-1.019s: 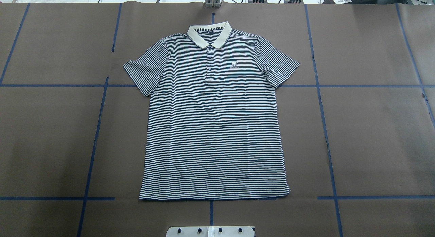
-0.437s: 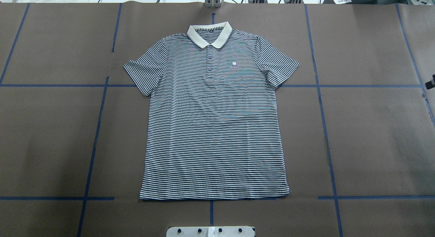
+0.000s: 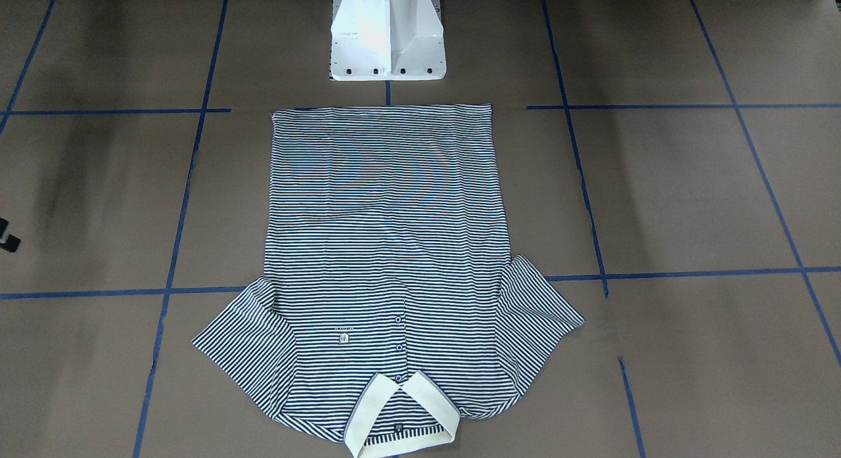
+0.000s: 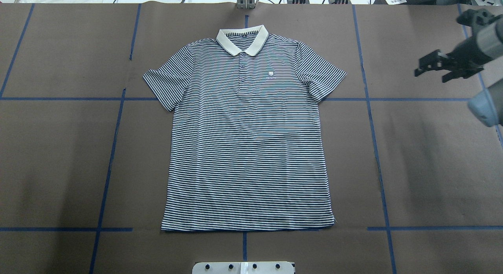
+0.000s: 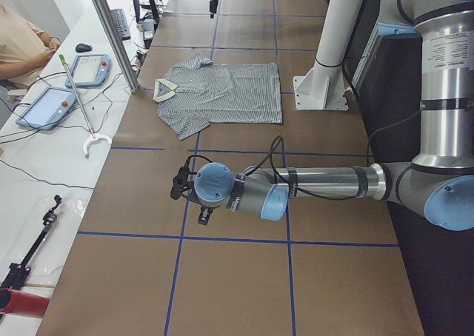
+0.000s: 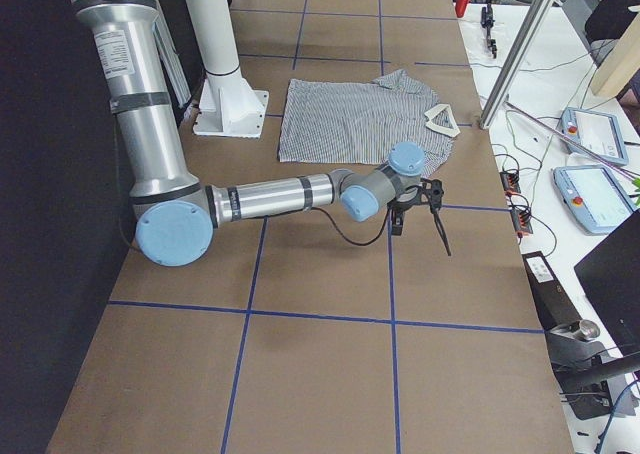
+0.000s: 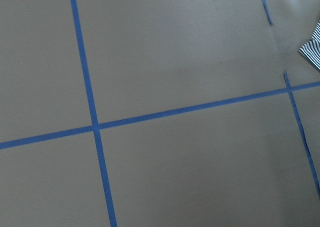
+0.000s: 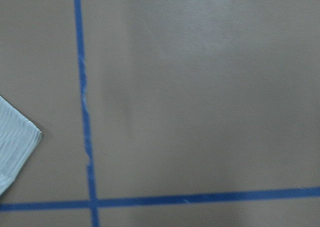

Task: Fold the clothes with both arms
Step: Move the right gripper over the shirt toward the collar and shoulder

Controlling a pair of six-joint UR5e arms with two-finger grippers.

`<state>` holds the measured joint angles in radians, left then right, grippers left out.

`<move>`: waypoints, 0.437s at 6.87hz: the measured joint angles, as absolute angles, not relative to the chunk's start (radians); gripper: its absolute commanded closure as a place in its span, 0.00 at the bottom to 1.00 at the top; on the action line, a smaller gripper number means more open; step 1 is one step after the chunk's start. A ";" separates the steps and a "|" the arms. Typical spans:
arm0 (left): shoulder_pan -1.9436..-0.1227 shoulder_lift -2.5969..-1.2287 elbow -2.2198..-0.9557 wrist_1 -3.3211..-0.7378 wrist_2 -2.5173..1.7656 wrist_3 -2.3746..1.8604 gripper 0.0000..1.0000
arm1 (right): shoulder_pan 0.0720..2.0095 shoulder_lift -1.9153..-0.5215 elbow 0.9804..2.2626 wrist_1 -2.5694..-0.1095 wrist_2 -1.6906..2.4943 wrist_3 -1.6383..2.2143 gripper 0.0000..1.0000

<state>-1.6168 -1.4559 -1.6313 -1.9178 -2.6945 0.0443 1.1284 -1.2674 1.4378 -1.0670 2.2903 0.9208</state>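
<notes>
The right pincer, its black fingers spread and grasping nothing, hangs over the bare brown worktop, well to the side of the striped polo shirt and level with its sleeve. The left pincer hangs over the worktop on the opposite side, well apart from the shirt; it is open and holds nothing. The shirt lies flat, front up, sleeves spread, with its cream collar away from the robot and its hem near the white pedestal base.

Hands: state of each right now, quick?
Left hand: open, holding nothing.
Right hand: open, holding nothing.
</notes>
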 measured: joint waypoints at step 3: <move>-1.614 -1.443 -1.623 -1.995 -2.733 0.040 0.00 | 0.960 -1.044 1.245 -0.921 2.033 1.346 0.16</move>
<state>-1.6139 -1.4426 -1.6232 -1.9953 -2.7325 0.0397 0.9596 -1.0439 1.2448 -0.9207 2.0332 1.3456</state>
